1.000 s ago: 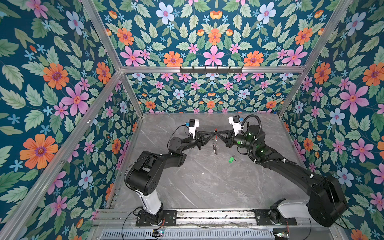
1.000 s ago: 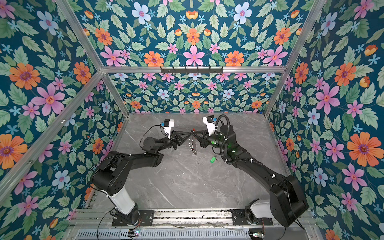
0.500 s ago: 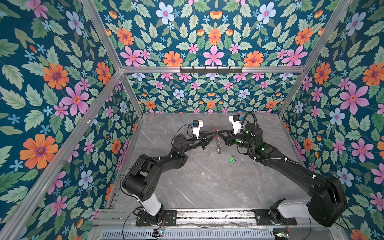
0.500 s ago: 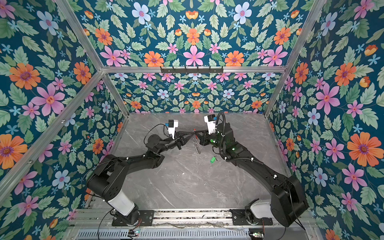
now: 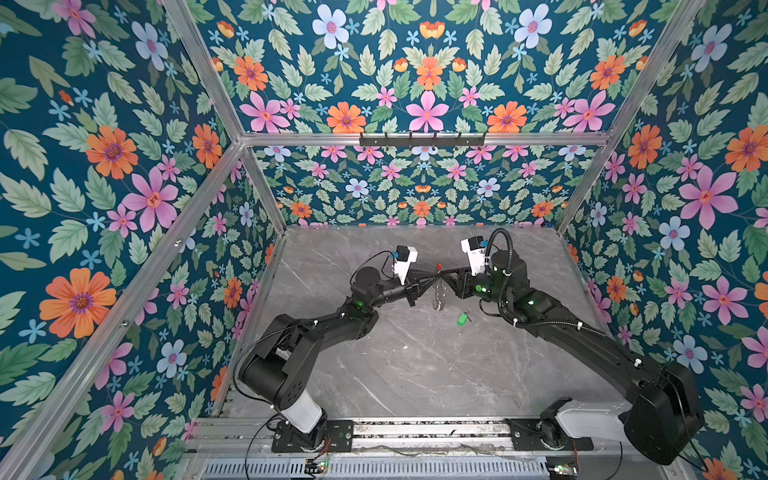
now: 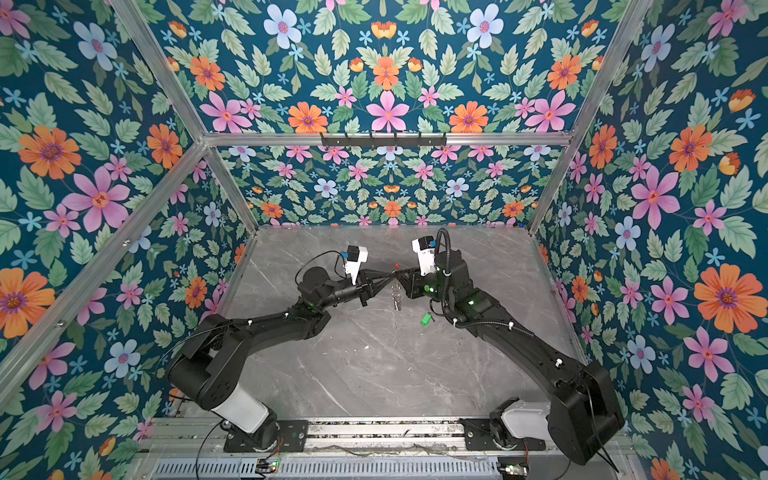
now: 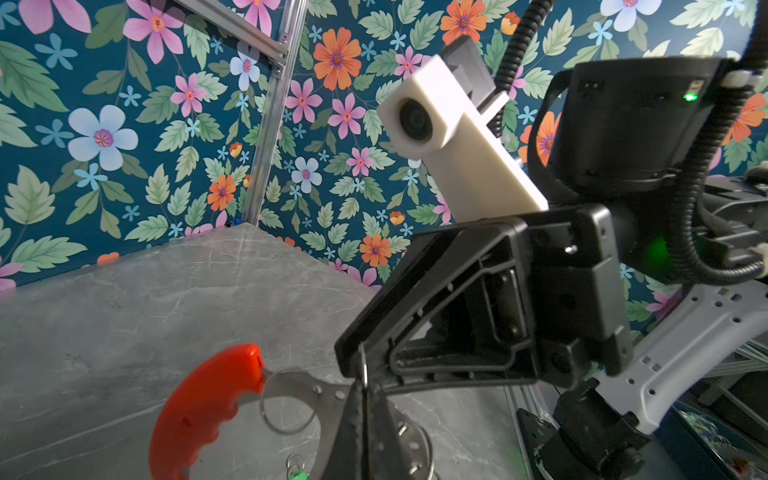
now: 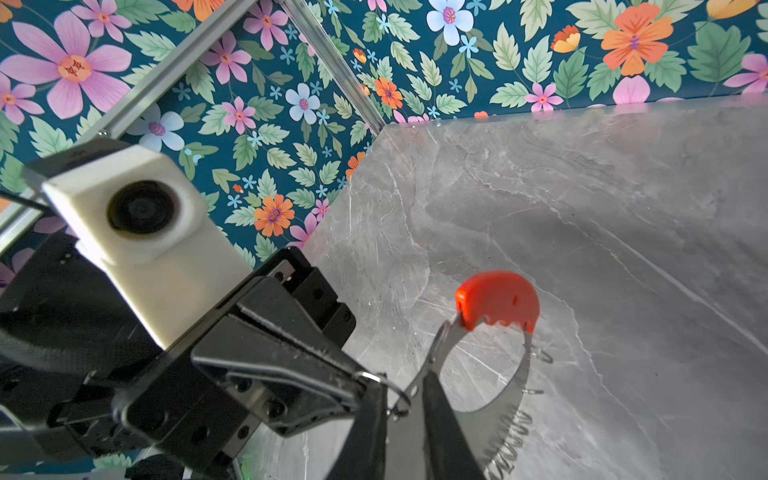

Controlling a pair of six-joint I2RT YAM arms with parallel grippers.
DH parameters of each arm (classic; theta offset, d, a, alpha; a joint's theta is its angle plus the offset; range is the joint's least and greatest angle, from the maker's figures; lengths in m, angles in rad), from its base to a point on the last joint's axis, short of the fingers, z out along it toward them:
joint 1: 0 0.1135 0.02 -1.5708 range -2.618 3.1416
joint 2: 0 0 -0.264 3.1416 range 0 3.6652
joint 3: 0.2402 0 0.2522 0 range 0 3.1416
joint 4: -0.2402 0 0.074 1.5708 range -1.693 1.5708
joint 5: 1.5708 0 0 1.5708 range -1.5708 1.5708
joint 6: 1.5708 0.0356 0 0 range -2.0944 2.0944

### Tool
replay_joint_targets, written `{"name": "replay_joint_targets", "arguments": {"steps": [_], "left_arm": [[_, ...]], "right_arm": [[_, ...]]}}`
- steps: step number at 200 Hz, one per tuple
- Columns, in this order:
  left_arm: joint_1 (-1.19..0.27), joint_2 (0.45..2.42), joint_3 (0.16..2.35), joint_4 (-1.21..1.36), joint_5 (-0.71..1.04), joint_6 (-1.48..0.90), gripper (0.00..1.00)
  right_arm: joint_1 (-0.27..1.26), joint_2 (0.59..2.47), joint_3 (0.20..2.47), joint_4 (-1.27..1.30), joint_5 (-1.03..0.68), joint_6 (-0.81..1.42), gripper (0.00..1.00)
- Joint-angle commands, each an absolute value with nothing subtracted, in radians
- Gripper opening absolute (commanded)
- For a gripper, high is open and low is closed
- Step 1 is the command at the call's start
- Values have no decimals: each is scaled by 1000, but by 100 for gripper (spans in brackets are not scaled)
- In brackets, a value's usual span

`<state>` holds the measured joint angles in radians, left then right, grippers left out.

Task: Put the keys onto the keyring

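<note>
The keyring [image 5: 439,293] [image 6: 397,295] hangs edge-on above the table between both grippers, its red arc [image 7: 199,411] [image 8: 498,301] uppermost. My left gripper [image 5: 433,275] [image 7: 363,415] is shut on a small silver loop on the ring's grey metal band. My right gripper [image 5: 445,272] [image 8: 401,386] meets it tip to tip; its fingers stand slightly apart, astride the band, with that small silver loop [image 8: 392,392] at their tips. The key [image 5: 462,319] [image 6: 425,319], with its green head, lies on the table below my right wrist, apart from the ring.
The grey marble table [image 5: 415,365] is walled in by floral panels on three sides. An aluminium rail [image 5: 395,428] with both arm bases runs along the front edge. A black hook bar [image 5: 422,139] is mounted high on the back wall.
Both grippers and the keyring have shifted a little to the right, the left arm stretching further out. The right gripper's fingers have parted slightly. The key has not moved.
</note>
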<state>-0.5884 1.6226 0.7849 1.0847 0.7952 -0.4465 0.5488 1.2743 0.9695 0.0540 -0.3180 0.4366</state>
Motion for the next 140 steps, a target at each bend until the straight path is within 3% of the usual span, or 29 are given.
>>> {"name": "replay_joint_targets", "arguments": {"steps": [1, 57, 109, 140], "left_arm": [[-589, 1627, 791, 1086, 816, -456, 0], [-589, 1638, 799, 1086, 822, -491, 0], [-588, 1628, 799, 1090, 824, -499, 0], [-589, 1628, 799, 1103, 826, -514, 0]], "right_arm": [[547, 1244, 968, 49, -281, 403, 21], [541, 1229, 982, 11, -242, 390, 23], [540, 1292, 1027, -10, -362, 378, 12], [541, 1313, 1034, -9, -370, 380, 11]]}}
